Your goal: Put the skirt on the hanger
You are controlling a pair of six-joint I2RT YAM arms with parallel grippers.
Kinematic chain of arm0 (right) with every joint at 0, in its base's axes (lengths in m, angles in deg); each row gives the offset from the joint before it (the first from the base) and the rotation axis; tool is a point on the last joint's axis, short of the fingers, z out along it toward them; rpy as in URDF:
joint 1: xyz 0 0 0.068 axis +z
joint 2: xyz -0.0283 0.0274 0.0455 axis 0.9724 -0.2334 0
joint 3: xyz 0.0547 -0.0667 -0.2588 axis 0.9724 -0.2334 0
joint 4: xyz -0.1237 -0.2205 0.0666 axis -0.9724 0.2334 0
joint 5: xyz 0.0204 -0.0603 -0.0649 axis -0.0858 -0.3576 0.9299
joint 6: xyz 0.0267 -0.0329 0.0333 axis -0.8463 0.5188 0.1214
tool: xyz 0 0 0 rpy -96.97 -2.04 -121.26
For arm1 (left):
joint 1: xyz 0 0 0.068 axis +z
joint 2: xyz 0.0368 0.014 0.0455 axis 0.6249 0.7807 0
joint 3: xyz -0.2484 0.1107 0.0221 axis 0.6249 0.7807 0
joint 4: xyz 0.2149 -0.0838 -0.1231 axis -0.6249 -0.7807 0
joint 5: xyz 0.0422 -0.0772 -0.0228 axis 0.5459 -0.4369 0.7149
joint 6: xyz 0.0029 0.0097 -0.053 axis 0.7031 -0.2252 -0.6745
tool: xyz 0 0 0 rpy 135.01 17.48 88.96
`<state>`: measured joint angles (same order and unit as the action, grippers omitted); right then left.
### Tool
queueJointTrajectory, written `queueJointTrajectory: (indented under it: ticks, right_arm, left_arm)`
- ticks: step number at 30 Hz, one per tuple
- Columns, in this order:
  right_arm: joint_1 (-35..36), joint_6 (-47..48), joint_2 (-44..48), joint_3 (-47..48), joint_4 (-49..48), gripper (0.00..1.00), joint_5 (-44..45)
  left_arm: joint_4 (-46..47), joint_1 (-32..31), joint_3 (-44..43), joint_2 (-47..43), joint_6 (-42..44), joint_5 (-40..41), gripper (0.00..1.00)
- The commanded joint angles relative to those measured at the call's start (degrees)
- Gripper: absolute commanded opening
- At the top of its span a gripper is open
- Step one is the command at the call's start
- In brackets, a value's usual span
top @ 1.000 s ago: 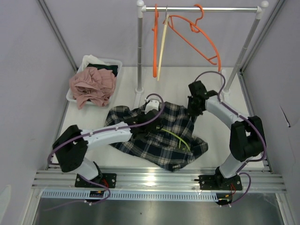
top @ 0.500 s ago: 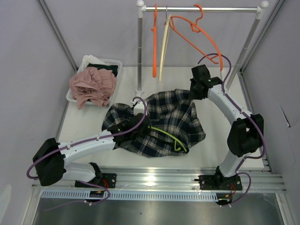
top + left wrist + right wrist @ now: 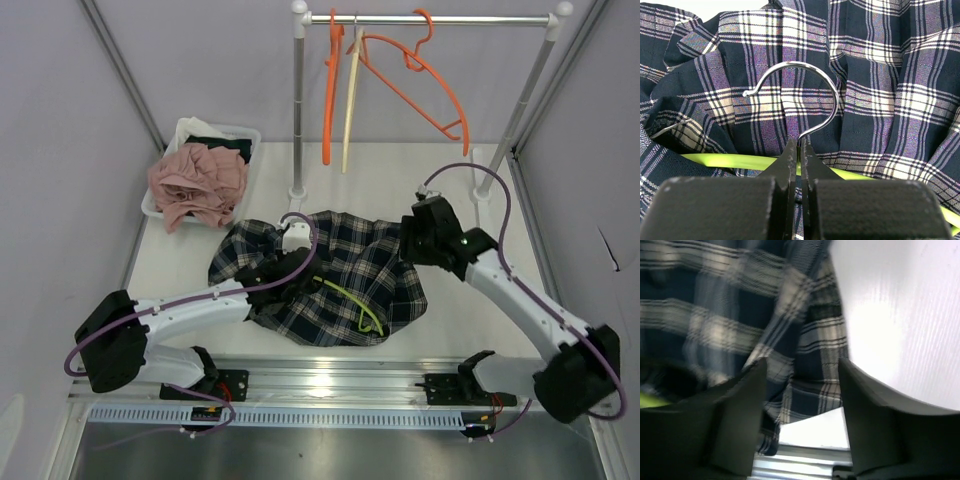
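The dark plaid skirt lies bunched on the table between both arms. A lime-green hanger rests among its folds, partly covered by cloth. My left gripper is shut on the neck of the hanger's metal hook, just above the green bar; in the left wrist view the left gripper shows its jaws pressed together. My right gripper hovers at the skirt's right edge. In the right wrist view the right gripper is open with nothing between its fingers and the skirt blurred beyond.
A white basket with pink clothes stands at the back left. Behind the skirt is a clothes rack whose rail carries two orange hangers and a cream one.
My right gripper opened and let go of the skirt, then rose a little. The skirt sank back onto the table. The left arm shifted slightly, still holding the hanger.
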<state>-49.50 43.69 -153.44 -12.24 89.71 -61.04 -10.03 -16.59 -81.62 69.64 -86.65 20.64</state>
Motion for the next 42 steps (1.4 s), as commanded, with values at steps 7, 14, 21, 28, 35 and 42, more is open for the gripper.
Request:
queueJointTrajectory:
  ticks: [7, 14, 21, 28, 35, 42]
  right_arm:
    - [15.68, -12.32, 17.34, -12.34, 2.15, 0.44, -2.84]
    - [23.26, -17.69, 19.28, -17.71, 1.72, 0.41, -0.64]
    - [25.29, -19.63, 18.75, -20.61, -0.31, 0.42, -0.73]
    - [25.99, -20.15, 17.26, -23.07, -2.41, 0.42, -1.69]
    - [26.17, -20.51, 15.68, -25.09, -4.79, 0.36, -2.66]
    - [25.99, -21.38, 14.18, -26.15, -6.81, 0.15, -0.99]
  left_arm:
    - [1.40, 0.16, -0.77, -0.87, -2.24, 2.57, 0.00]
    - [1.14, 0.16, -1.47, -1.05, -2.06, 2.84, 0.00]
    - [1.05, 0.16, -1.39, -0.96, -1.89, 2.75, 0.00]
    - [1.05, 0.16, -2.09, -0.87, -1.63, 2.84, 0.00]
    - [1.22, 0.16, -2.78, -1.40, -1.45, 3.28, 0.00]
    - [1.05, 0.16, -2.70, -2.10, -1.01, 3.80, 0.00]
